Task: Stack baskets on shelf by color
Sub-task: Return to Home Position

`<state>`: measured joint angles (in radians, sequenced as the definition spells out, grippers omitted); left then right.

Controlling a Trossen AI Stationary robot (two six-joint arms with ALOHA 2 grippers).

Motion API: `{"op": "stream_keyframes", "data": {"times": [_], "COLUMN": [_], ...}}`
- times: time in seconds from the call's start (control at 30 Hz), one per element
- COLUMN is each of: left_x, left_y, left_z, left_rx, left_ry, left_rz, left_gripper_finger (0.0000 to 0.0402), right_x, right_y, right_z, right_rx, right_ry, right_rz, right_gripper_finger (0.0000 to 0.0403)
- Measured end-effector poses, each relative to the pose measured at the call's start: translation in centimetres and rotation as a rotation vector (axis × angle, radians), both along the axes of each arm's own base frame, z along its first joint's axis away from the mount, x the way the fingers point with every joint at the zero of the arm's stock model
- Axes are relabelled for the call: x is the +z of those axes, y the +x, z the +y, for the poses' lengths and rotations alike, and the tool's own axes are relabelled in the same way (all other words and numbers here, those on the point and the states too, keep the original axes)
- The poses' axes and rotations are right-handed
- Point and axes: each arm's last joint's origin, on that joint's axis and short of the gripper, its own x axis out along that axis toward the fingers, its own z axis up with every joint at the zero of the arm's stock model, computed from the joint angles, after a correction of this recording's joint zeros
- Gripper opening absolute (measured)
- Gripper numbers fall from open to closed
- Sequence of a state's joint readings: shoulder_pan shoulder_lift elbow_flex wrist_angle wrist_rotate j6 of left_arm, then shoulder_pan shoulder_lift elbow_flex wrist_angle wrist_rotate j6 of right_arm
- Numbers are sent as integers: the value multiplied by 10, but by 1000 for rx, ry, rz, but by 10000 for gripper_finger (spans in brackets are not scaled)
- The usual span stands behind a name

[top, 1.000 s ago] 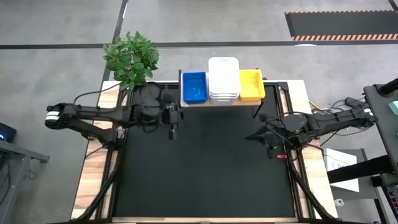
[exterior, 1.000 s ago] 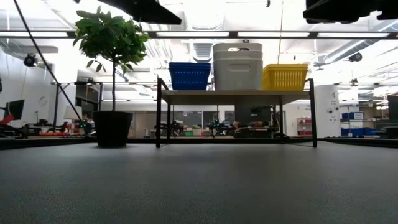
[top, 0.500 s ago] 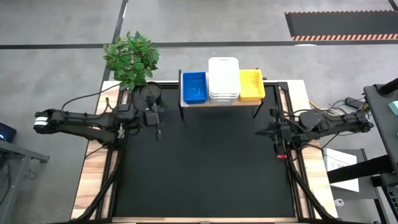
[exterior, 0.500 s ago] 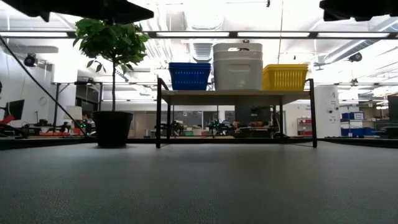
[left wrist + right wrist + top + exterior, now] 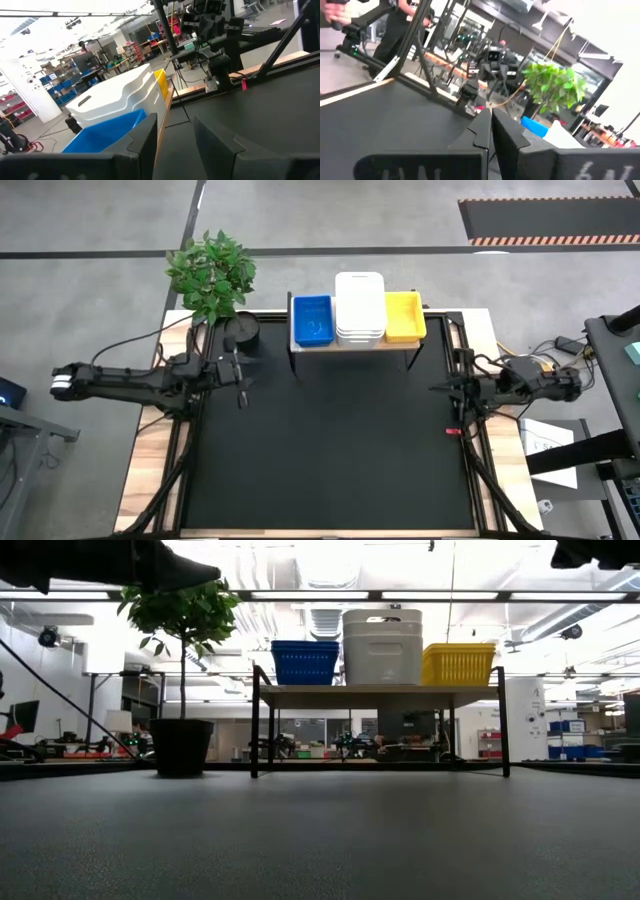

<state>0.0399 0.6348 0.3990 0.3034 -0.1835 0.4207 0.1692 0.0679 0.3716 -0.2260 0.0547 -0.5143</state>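
The baskets sit in three stacks on the shelf [image 5: 355, 345] at the table's far edge: blue [image 5: 312, 320], white [image 5: 360, 307] and yellow [image 5: 404, 316]. The white stack [image 5: 382, 645] stands taller than the blue [image 5: 305, 662] and the yellow [image 5: 458, 664]. My left gripper [image 5: 240, 392] hovers near the table's left edge, left of the shelf, open [image 5: 175, 145] and touching nothing. My right gripper [image 5: 440, 390] hangs by the table's right edge, below the shelf's right end in the picture, shut [image 5: 490, 132] and holding nothing.
A black plant pot [image 5: 240, 332] with a leafy plant [image 5: 210, 270] stands at the table's far left corner, just left of the shelf and close to my left gripper. The black mat [image 5: 330, 450] stretches from the shelf to the near edge.
Both arms have drawn back from the middle. My left gripper has moved toward the table's left edge and now sits beside the plant pot. My right gripper has moved toward the right edge. The baskets have stayed where they were.
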Motion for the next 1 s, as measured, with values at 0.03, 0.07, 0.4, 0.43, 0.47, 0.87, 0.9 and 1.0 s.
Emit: {"op": "stream_keyframes", "data": {"times": [0.03,0.07,0.4,0.43,0.47,0.87,0.9,1.0], "left_x": [-2,-2,-15,-16,-18,-47,-49,-54], "left_y": [-2,-3,-18,-19,-20,-30,-31,-35], "left_z": [0,0,0,0,0,-1,-1,-1], "left_rx": [0,-1,1,0,0,-9,-10,-13], "left_ry": [-5,-17,-54,-61,-65,-122,-121,-120], "left_rz": [-4,-13,-73,-77,-78,-141,-155,-199], "left_gripper_finger": [114,114,114,114,114,114,114,114], "right_x": [-2,-4,-10,-11,-12,-45,-49,-63], "right_y": [-2,-3,0,0,1,18,19,23], "right_z": [0,-1,0,0,0,3,3,4], "right_rx": [-1,-2,-5,-4,-4,-21,-20,-15], "right_ry": [-5,-9,-31,-31,-30,-31,-18,21], "right_rz": [-14,-26,-36,-35,-38,-69,-60,-42], "right_gripper_finger": [9,9,9,9,9,9,9,9]}}
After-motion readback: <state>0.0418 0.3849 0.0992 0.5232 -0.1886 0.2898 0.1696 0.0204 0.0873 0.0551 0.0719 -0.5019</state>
